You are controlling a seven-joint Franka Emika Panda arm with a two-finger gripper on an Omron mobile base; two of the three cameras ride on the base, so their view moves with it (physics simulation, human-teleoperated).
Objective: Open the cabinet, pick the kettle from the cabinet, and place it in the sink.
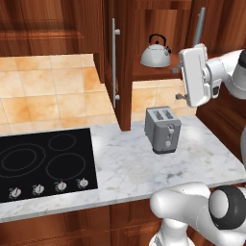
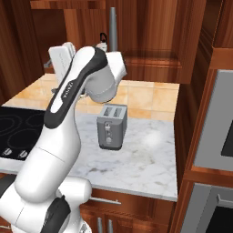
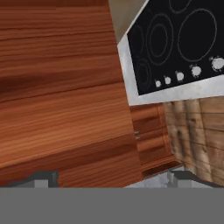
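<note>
item: cabinet (image 1: 126,62), wall-mounted, dark reddish-brown wood, long vertical silver bar handles; one door stood swung out edge-on toward the left base camera, its handle (image 1: 114,62) along the near edge, and the bay behind it lay open. contents: kettle (image 1: 155,54), squat, silver-grey, black arched handle and lid knob, upright on the inner shelf (image 1: 153,72), near the shelf's front edge. item: gripper (image 1: 178,81), at the right of the open bay, level with the shelf and well short of the kettle, not touching it; fingers spread wide, nothing between them. in the hand view the two dark finger tips (image 3: 43,178) framed a broad plane of wood grain close in front, judged to be the open door's face, with the cooktop (image 3: 175,43) and its knobs beyond. below: toaster (image 1: 163,129), grey, two-slot, on the white marble counter (image 1: 125,163) directly under the shelf. step in hand, as judged: only the left door open, reach for the right door's handle next. handling note: the hand looked turned toward the door rather than the kettle, so it would need to rotate and face the bay before advancing; approach best made level with the arched handle or around the body, jaws kept wide until both sides were cleared, and the doors avoided during the swing. risk: a nudge could push the kettle deeper onto the shelf or off onto the toaster.
</note>
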